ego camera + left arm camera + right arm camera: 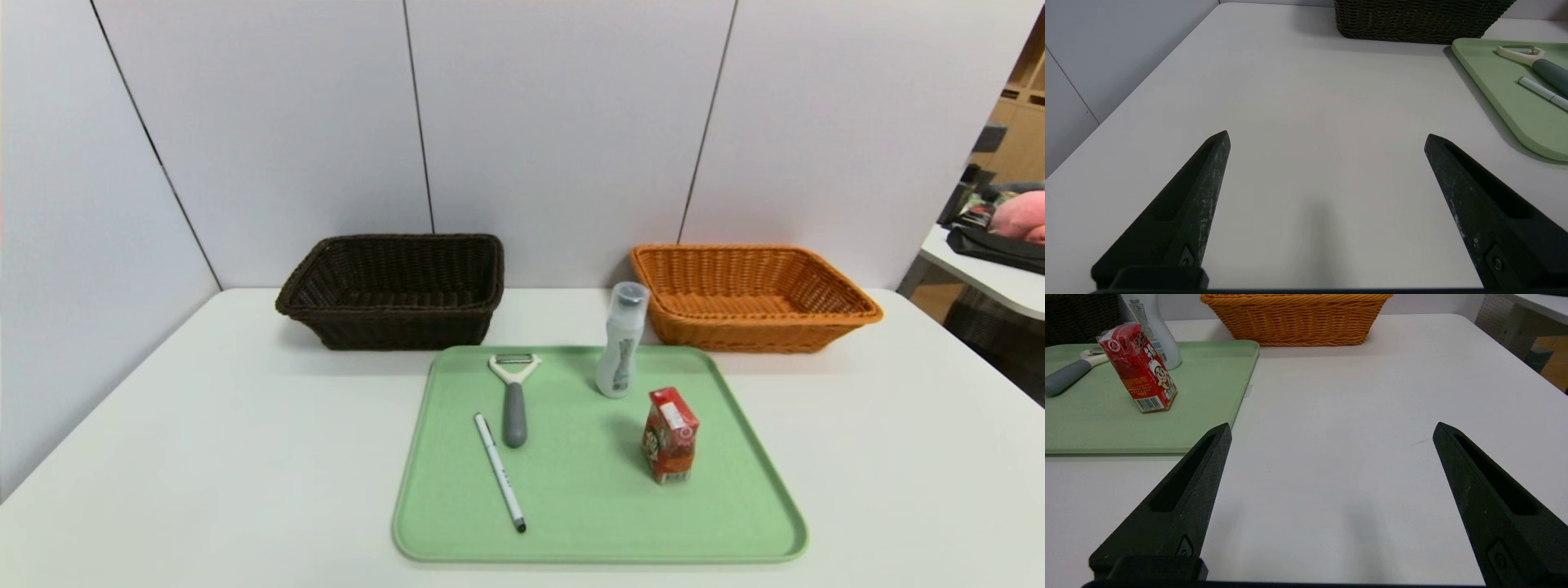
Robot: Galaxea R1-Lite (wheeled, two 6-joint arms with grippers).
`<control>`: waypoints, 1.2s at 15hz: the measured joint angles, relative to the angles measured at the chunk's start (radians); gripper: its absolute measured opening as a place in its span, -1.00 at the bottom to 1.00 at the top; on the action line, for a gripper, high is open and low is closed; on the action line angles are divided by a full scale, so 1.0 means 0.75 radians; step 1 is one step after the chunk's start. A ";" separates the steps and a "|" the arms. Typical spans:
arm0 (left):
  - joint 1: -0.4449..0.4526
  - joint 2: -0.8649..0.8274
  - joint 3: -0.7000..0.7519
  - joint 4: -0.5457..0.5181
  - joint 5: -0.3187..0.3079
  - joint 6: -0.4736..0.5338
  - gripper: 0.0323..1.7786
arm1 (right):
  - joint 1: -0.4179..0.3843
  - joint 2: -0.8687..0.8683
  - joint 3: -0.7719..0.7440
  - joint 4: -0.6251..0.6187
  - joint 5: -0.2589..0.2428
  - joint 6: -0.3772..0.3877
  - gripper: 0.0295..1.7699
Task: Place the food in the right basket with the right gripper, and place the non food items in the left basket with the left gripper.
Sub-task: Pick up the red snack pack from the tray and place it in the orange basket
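Dark basket (392, 290): brown-black wicker, rectangular, at the back left of the table, just behind the tray's far left corner.
Orange basket (751, 296): orange wicker, rectangular, at the back right.
Peeler (513, 398): cream head, grey handle, lying flat on the tray, head toward the baskets.
Pen (500, 471): white with a dark tip, lying flat just beside the peeler's handle.
Bottle (622, 341): pale, clear-capped, upright at the tray's far edge.
Carton (669, 435): small red drink box, upright, near the bottle.
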 joint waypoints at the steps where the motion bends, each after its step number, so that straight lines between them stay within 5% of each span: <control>1: 0.000 0.000 0.000 0.000 0.001 0.001 0.90 | -0.001 0.000 0.000 0.001 0.000 0.000 0.92; 18: 0.000 0.000 0.000 0.000 0.001 0.002 0.90 | -0.001 0.000 0.000 0.001 0.000 0.000 0.92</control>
